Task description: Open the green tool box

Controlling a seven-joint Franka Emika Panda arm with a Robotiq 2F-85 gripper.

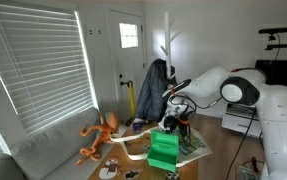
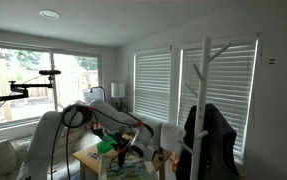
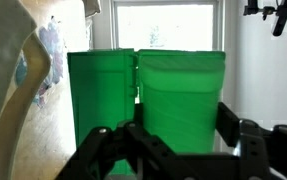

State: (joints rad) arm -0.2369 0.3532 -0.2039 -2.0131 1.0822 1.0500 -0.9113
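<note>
As end effector (image 1: 175, 121) hovers, green tool box (image 1: 165, 148) upright

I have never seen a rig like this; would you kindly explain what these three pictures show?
The white machine is a robot arm with a two-fingered pincer at its tip. Two pictures come from cameras standing in the room. The third comes from a camera on the wrist, looking out past the pincer. At the small table is a bright green tool box, and an orange toy lies nearby. In the wrist view the box fills the space just ahead of the pincer. It is gripped.
</note>
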